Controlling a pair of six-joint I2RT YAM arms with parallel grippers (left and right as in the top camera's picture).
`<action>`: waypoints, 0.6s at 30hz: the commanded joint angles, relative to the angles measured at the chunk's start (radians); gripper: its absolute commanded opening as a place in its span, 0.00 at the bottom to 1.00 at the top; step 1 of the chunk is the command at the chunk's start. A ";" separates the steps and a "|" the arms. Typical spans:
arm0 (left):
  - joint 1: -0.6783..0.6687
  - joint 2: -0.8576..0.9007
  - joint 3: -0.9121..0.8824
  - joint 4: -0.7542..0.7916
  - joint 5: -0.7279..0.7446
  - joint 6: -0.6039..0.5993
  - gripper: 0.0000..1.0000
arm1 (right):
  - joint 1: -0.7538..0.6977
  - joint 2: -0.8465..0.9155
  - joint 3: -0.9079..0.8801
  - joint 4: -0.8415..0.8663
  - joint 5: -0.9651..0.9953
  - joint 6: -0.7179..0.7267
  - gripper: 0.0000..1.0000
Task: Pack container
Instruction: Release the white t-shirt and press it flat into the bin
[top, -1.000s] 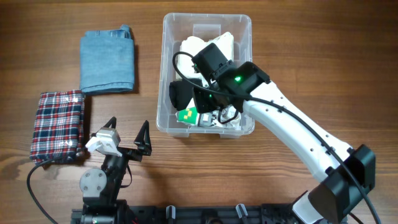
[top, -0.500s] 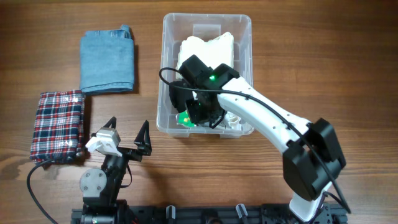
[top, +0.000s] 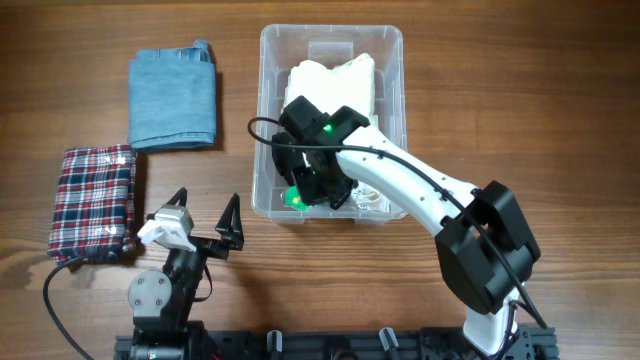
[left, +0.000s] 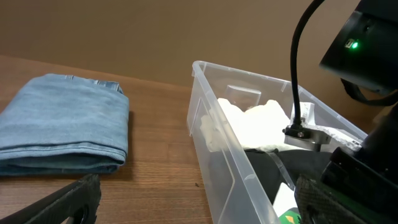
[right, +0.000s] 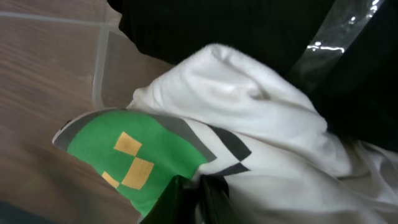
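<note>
The container (top: 396, 60) is a clear plastic bin at the table's far middle, its near wall (left: 217, 130) showing in the left wrist view. In it lie a cream cloth (top: 335, 78), a black garment and a white garment with a green, yellow-checked patch (right: 130, 155). My right gripper (top: 299, 190) reaches down into the container's front-left corner. In its wrist view the right gripper (right: 198, 198) is shut on the white and green garment, the fabric pinched between its fingers. My left gripper (top: 205, 215) hangs open near the front edge, left of the container, with nothing in it (left: 199, 208).
A folded blue denim piece (top: 173, 98) lies at the far left and shows in the left wrist view (left: 62, 124). A folded red plaid cloth (top: 93, 203) lies in front of it, near the left gripper. The right arm's white link (top: 420, 185) crosses the container's right rim.
The right arm has swung left and deeper into the container's front-left corner, and its jaws have closed on the white and green garment. The left arm has not moved.
</note>
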 joint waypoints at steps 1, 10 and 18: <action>0.009 0.005 -0.006 -0.001 0.001 0.016 1.00 | 0.016 -0.007 0.077 -0.059 -0.002 -0.008 0.11; 0.009 0.005 -0.006 -0.001 0.001 0.016 1.00 | 0.004 -0.091 0.171 -0.253 0.219 0.019 0.26; 0.009 0.005 -0.006 -0.001 0.001 0.016 1.00 | -0.004 -0.080 0.100 -0.283 0.222 0.019 0.27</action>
